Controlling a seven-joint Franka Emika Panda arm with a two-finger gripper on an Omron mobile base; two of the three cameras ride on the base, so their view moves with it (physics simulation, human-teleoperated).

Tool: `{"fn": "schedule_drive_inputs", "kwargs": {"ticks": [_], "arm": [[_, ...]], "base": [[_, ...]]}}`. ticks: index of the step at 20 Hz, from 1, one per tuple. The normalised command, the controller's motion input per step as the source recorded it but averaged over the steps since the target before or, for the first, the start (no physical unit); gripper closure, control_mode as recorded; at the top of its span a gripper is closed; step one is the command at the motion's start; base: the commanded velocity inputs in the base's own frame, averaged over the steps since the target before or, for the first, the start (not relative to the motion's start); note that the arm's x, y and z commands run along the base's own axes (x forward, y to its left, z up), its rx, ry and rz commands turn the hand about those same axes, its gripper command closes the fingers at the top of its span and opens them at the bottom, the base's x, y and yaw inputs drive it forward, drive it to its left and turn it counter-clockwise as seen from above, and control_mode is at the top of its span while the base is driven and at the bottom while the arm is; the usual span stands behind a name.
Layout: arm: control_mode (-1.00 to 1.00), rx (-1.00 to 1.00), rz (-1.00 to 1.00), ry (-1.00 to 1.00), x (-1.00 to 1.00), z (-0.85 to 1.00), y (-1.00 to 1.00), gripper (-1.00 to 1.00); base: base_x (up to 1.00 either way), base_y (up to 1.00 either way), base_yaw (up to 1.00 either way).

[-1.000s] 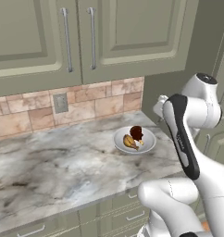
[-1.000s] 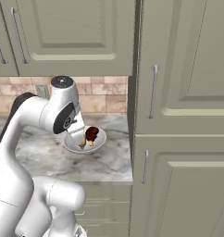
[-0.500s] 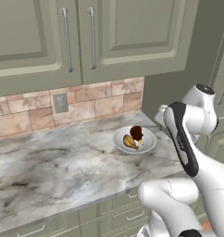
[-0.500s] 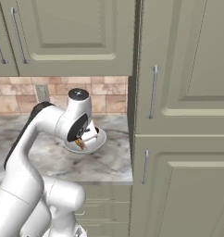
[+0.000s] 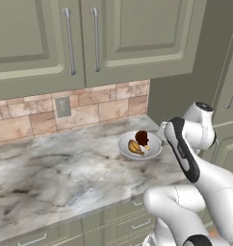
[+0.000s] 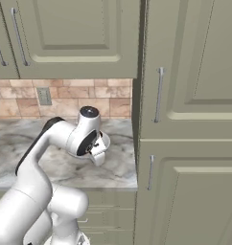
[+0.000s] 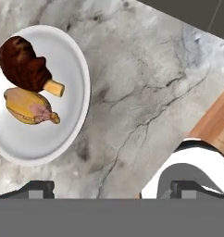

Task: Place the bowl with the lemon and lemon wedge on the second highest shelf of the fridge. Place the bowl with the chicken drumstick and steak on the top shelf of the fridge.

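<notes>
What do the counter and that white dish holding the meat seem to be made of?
The counter looks like polished marble or a stone imitation: grey-white with dark branching veins. The bowl looks like glazed ceramic, plain smooth white with soft shading, though plastic can't be excluded.

The white arm (image 6: 39,158) rises from the lower left and bends over the marble counter (image 6: 115,165), its dark-jointed wrist in front of the counter's near right part. The gripper (image 6: 99,152) hangs just right of the wrist, pointing down at the stone; its fingers are apart. Behind runs a brick backsplash (image 6: 70,98) with an outlet (image 6: 43,96), upper cabinets (image 6: 65,36) above. Tall panelled doors (image 6: 190,124) with slim handles (image 6: 158,94) stand at the right
</notes>
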Motion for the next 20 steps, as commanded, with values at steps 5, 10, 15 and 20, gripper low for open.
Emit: {"fn": "schedule_drive_inputs", "kwargs": {"ticks": [5,10,15,20], "arm": [[-1.0,0.0,0.02,0.01,0.42,-0.14,0.0,-1.0],[-1.0,-0.01,0.0,0.06,0.57,-0.17,0.0,-1.0],[-1.0,-0.04,0.02,0.07,0.25,-0.48,0.0,-1.0],[-1.0,0.0,0.01,0.0,0.18,-0.19,0.0,-1.0]], "base": [[0.0,0.0,0.0],[0.0,0.0,0.0],[0.0,0.0,0.0],[0.0,0.0,0.0]]}}
